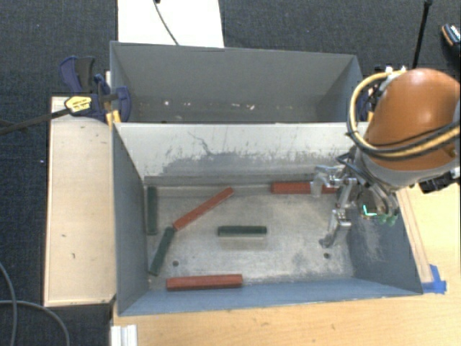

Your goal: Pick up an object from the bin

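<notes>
The gripper point(331, 238) hangs low at the right side of the bin point(238, 150), its tip over bare floor with nothing directly under it. From this angle it cannot be told whether it is released or clenched, and nothing can be seen caught in it.

Six loose bars lie on the bin floor, none of them heaped. Nearest the gripper is the short red bar point(292, 187), lying along the foot of the far wall just to the left of the robot's wrist parts. The green bar point(242, 231) lies flat in the middle, left of the gripper and apart from it. Further left are the slanted red bar point(203, 208), a green bar standing against the left wall point(151, 210), a slanted green bar point(161, 251) in the near left corner, and a long red bar point(204, 282) along the near wall.

The step in hand looks like the reach: no bar is taken yet. The next move probably calls for shifting off the bare patch, either far-left to the short red bar or left to the middle green bar, turning across the bar's narrow width, then lowering and closing. The red one sits close against the wall, so the green one may be the easier grab
</notes>
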Robot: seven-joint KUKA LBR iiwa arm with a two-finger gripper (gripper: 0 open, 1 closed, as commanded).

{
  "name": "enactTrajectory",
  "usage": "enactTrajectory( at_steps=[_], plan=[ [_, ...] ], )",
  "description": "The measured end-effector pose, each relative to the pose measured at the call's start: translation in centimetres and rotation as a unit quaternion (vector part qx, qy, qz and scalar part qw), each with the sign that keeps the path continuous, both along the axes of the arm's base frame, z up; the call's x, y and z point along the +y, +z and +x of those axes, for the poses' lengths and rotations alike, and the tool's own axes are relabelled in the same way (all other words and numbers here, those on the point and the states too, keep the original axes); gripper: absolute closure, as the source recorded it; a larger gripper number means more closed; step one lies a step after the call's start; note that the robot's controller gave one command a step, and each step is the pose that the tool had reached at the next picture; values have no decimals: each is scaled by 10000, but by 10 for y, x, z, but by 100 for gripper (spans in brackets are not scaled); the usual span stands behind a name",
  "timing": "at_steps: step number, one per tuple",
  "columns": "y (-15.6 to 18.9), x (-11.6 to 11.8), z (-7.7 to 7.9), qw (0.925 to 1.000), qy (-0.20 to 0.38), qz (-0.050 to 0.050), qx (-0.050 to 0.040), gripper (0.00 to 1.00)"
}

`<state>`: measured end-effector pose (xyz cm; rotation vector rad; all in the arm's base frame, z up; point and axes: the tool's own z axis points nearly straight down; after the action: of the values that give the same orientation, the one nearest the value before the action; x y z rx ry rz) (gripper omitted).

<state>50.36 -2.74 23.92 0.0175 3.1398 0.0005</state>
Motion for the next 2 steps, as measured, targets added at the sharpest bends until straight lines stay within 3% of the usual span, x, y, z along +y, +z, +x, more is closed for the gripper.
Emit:
enactTrajectory(
  at_steps=[1,2],
  plan=[
    [-107,81,51,9980,637,13,26,0],
    [-172,67,75,9925,1219,-1,31,0]
  ],
)
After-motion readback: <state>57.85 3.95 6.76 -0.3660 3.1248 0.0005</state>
